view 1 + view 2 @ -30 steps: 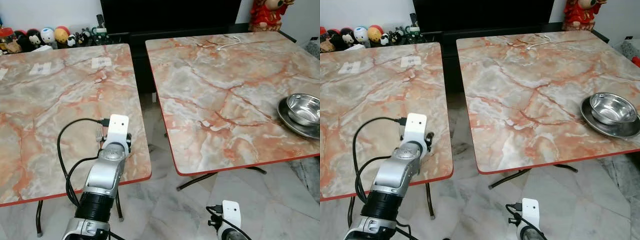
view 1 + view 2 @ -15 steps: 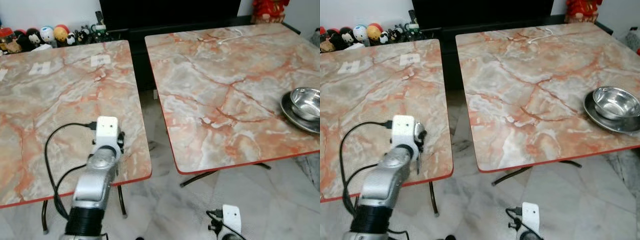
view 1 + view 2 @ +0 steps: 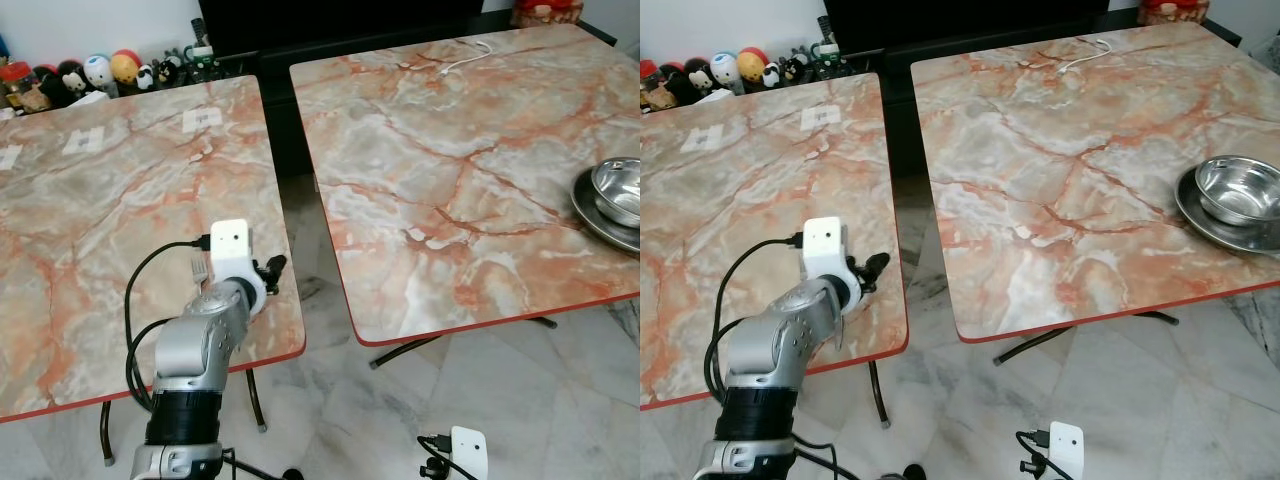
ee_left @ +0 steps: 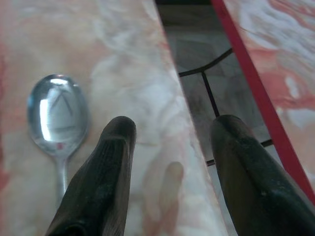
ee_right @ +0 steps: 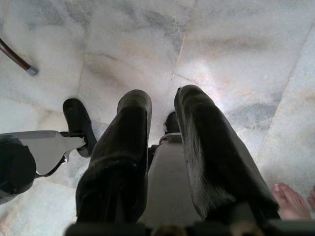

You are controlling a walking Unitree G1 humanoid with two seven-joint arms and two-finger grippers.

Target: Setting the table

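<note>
Both tables point(image 3: 430, 200) have glossy tops with a marble look, grey and cream veined in orange, edged with a thin red band. On the left table, beside the matt black, slightly scuffed fingers point(image 4: 103, 172) of the left gripper point(image 4: 172, 132), lies a spoon point(image 4: 57, 118) of polished, mirror-bright metal. Far from the spoon, at the right table's edge, a shiny steel bowl point(image 3: 1238, 189) sits on a duller metal plate point(image 3: 1215, 225). The floor point(image 5: 221, 54) is smooth, pale, veined stone tile.
</note>
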